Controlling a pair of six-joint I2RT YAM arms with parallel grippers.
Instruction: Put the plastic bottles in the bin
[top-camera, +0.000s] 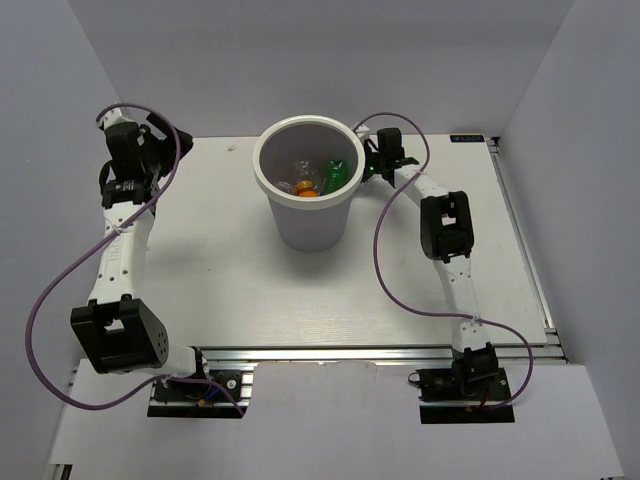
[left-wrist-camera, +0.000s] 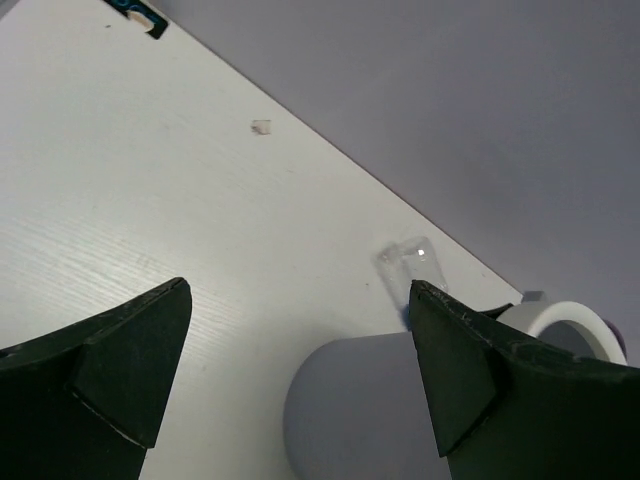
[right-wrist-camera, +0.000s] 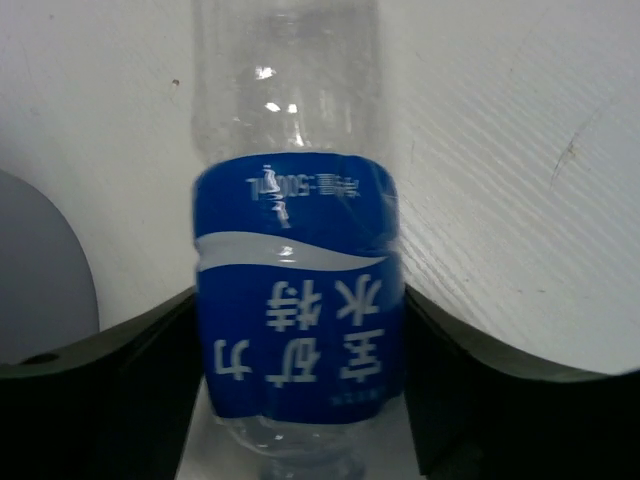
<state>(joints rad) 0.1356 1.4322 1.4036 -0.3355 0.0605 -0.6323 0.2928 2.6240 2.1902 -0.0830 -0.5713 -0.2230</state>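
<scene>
The fingers (right-wrist-camera: 130, 380) of the right gripper (right-wrist-camera: 300, 400) press both sides of the blue-label bottle (right-wrist-camera: 300, 330), lying on the desk (top-camera: 220, 270) beside the bin (top-camera: 262, 165); the left gripper (left-wrist-camera: 300, 380) is spread, empty; a green bottle (top-camera: 335, 172) and an orange bottle (top-camera: 303, 187) are already binned; probably this is the last.

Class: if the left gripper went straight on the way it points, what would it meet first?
Probably the white bin: its wall sits low between the open left gripper's fingers; depth is unclear. A clear bottle lies beyond.
</scene>
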